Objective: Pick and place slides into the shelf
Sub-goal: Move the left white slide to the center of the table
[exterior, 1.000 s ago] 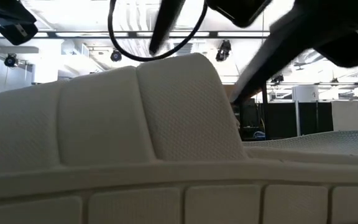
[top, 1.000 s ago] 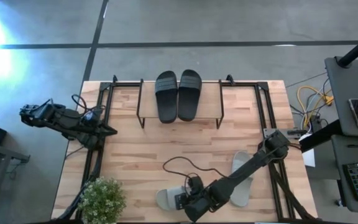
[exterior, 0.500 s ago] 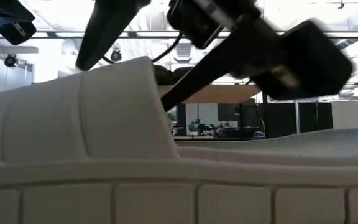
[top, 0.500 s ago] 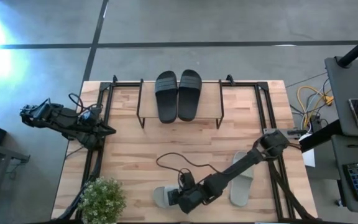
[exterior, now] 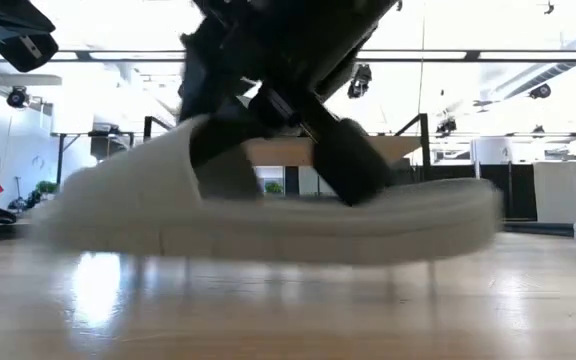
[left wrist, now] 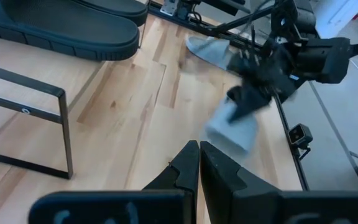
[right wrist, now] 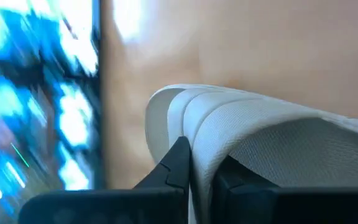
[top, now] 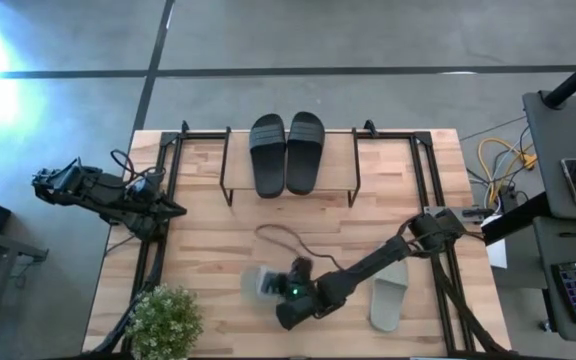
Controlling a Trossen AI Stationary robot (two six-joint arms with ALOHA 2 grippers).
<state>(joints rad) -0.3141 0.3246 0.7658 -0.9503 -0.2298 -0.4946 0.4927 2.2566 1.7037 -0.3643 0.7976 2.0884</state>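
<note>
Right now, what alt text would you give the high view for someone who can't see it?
Seen from above, the right gripper is shut on a pale slide, carrying it over the front of the wooden table. Two black slides sit on the shelf at the back, another pale slide lies front right, and the left gripper waits at the left edge.

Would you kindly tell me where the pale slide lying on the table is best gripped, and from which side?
Probably its wide strap, from above: the pale slide lies flat, so the raised strap lets one of the jaws slip beneath. The right gripper holds the other pale slide that way.
</note>
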